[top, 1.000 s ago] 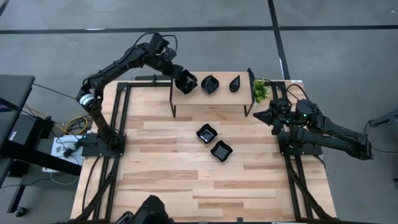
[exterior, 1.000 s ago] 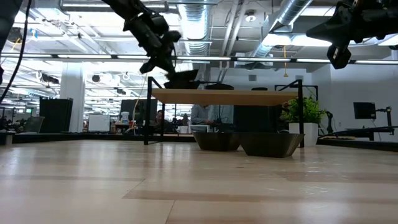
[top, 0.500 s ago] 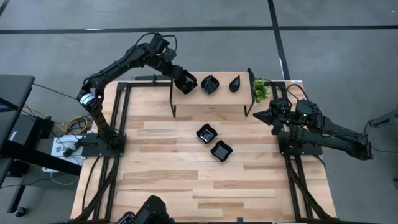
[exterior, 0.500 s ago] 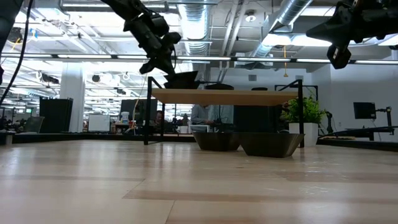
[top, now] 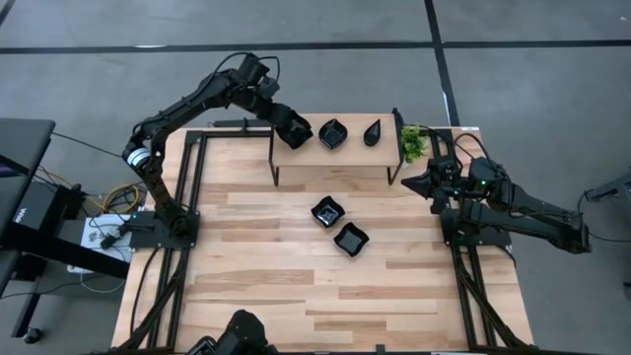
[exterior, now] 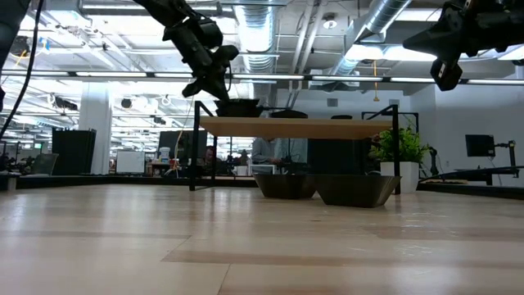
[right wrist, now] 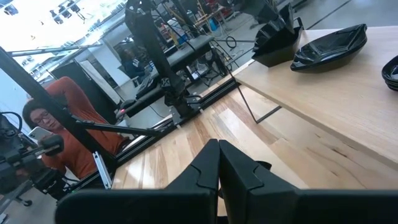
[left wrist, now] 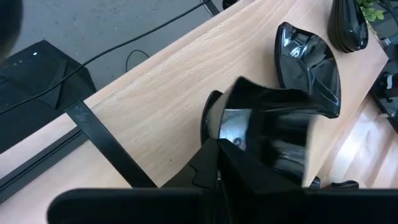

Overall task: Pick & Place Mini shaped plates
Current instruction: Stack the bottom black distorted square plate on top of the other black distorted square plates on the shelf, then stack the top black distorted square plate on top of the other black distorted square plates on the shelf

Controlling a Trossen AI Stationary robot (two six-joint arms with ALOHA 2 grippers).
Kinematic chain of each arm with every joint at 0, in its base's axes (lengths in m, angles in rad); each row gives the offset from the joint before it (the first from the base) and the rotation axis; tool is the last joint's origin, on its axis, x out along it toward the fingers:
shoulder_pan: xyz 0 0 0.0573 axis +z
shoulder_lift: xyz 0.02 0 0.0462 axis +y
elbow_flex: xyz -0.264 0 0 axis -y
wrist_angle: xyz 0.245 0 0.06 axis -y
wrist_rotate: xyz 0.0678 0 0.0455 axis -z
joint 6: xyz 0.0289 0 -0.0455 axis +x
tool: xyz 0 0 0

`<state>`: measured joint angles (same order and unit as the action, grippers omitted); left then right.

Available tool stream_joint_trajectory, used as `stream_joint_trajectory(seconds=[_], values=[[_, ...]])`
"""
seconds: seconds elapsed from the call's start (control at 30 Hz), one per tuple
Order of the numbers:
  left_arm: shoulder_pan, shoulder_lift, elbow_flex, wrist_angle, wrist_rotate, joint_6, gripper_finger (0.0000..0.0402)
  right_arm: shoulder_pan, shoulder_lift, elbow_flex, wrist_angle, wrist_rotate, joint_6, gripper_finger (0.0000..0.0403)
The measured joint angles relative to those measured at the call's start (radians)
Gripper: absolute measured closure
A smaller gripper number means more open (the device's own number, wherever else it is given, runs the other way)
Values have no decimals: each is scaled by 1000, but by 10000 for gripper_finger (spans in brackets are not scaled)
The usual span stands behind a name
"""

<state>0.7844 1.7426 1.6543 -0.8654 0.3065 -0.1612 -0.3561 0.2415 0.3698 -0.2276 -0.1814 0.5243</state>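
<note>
The left gripper [top: 279, 116] fingers clamped a glossy black wavy-edged plate [left wrist: 273, 134] at the raised wooden shelf's [top: 306, 156] left end; the right gripper [top: 414, 181] fingers were together, beside the counter's [top: 266, 266] right edge.

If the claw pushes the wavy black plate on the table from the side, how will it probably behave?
The wavy plate looks glossy and rigid, so it would probably slide over the smooth wooden table without bending. Its base looks narrower than its rim in the low view, so a high push might tip it.
</note>
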Motion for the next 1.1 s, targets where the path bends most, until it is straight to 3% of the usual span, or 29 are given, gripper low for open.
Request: stream_joint_trajectory(seconds=[0.53, 0.63, 0.8, 0.93, 1.1], values=[[-39, -8, -1, 14, -8, 28, 297, 0, 0, 0, 0, 0, 0, 401], [-49, -42, -2, 14, 16, -19, 288, 0, 0, 0, 0, 0, 0, 401], [-138, -145, -13, -50, 41, 61, 289, 0, 0, 0, 1, -8, 60, 401], [-242, -286, -131, -46, 31, 87, 291, 4, 0, 0, 1, -55, 87, 401], [-422, -439, -358, 26, -53, -102, 290, 20, 0, 0, 4, -55, 83, 401]])
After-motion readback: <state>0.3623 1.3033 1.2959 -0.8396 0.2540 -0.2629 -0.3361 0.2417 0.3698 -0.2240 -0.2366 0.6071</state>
